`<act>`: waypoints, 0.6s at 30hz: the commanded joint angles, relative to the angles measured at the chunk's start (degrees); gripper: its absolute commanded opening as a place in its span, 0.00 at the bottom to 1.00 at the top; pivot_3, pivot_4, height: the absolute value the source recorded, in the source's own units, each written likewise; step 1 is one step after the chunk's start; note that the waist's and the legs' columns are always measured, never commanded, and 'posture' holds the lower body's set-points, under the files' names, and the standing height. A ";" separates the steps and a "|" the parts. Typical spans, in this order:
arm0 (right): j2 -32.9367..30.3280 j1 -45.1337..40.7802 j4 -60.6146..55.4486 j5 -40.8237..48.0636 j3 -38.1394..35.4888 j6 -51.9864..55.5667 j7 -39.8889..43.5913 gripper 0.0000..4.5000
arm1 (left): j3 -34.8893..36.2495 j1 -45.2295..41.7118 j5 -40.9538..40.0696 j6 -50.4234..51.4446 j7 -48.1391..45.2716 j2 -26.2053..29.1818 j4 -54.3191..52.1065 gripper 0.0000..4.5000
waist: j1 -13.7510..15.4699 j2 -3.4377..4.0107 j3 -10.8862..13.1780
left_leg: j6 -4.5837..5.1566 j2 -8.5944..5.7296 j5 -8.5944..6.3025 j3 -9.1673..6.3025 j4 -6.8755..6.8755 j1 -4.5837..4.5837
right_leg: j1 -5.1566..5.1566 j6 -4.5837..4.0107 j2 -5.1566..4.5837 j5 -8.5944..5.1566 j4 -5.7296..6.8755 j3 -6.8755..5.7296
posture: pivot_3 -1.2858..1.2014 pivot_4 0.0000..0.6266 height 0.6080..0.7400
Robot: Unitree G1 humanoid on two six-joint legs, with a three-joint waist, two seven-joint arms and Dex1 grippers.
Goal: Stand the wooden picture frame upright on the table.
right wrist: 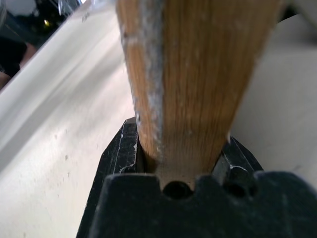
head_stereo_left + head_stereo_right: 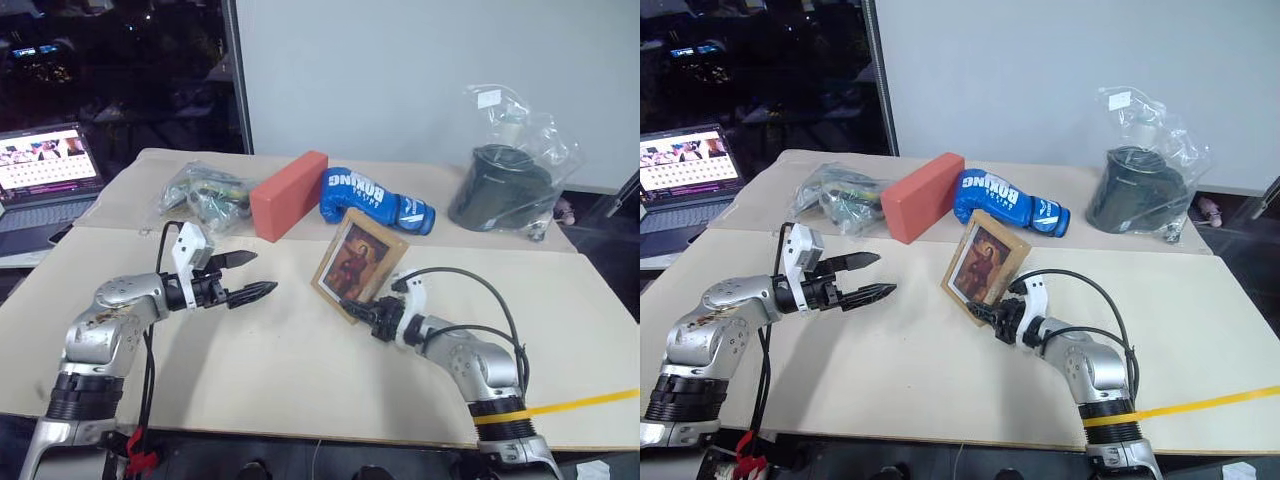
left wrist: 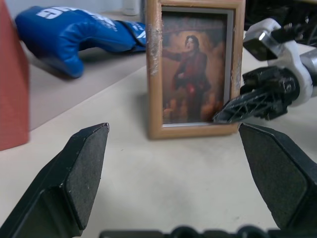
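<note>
One wooden picture frame (image 2: 358, 262), upright near tabletop (image 2: 300, 370) centre, portrait facing left gripper (image 2: 262, 274); right gripper (image 2: 372, 315) jaws pinch its lower corner edge. Left jaws spread wide, empty, apart from frame. Behind: one orange-red brick block (image 2: 288, 194), one blue boxing glove (image 2: 372, 200), two plastic bags, one laptop (image 2: 45, 180)

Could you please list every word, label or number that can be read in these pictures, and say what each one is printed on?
"BOXING", white letters on the blue boxing glove; the smaller print beneath it is too small to read.
White tag on the clear plastic bag: nothing legible.
Laptop screen: pictures and rows, too small to read.
Wooden picture frame: a portrait, no text visible.
</note>
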 commanded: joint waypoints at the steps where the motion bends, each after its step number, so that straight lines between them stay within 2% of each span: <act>1: 0.47 0.95 -0.24 -0.58 -0.44 0.39 -0.81 0.50 | 1.59 -1.00 -1.79 1.10 -0.51 0.67 -1.85 1.00 | 0.02 0.00 0.00 | 0.00 0.00 0.00 0.00 0.00 0.00 | 0.00 0.00 0.00 0.00 0.00 0.00 | 0.52 0.24 0.87; 4: 0.34 1.04 -1.43 1.78 -2.88 2.22 -0.83 0.70 | 1.37 -1.37 -1.36 1.62 -0.54 0.90 -1.13 1.00 | 0.11 0.00 0.00 | 0.00 -0.01 0.00 0.00 0.00 -0.01 | 0.00 0.00 -0.01 0.00 -0.01 0.00 | 0.52 0.24 0.87; 8: -3.13 3.83 -5.36 3.41 -4.55 4.10 1.11 0.98 | 1.62 -1.03 -0.82 1.09 -0.78 1.07 -0.45 1.00 | 0.22 0.00 0.00 | 0.00 -0.01 0.00 0.00 0.00 -0.01 | 0.01 0.01 -0.01 0.01 -0.02 0.00 | 0.52 0.24 0.87; 15: -13.55 13.20 -14.11 9.43 -8.55 7.71 9.05 1.00 | 2.89 3.92 0.70 -1.50 -1.51 2.61 0.31 1.00 | 0.53 -0.01 0.00 | 0.04 -0.02 -0.02 0.01 -0.05 -0.05 | 0.02 0.02 -0.04 -0.01 -0.14 0.00 | 0.52 0.24 0.87; 17: -18.65 17.97 -16.23 6.74 -7.88 2.91 14.76 1.00 | 3.76 6.39 1.01 -1.95 -0.41 2.48 -0.12 1.00 | 0.32 -0.01 0.00 | 0.04 0.00 -0.02 0.01 -0.04 -0.03 | 0.01 0.03 -0.02 -0.01 -0.12 -0.01 | 0.52 0.24 0.87; 18: -21.39 21.22 -16.69 3.84 -8.46 -3.56 19.01 1.00 | 4.73 8.75 1.10 -2.23 1.15 1.89 -1.30 1.00 | 0.27 0.00 -0.01 | 0.05 0.00 -0.02 0.01 -0.04 -0.03 | 0.00 0.09 -0.02 -0.05 -0.12 0.00 | 0.52 0.24 0.87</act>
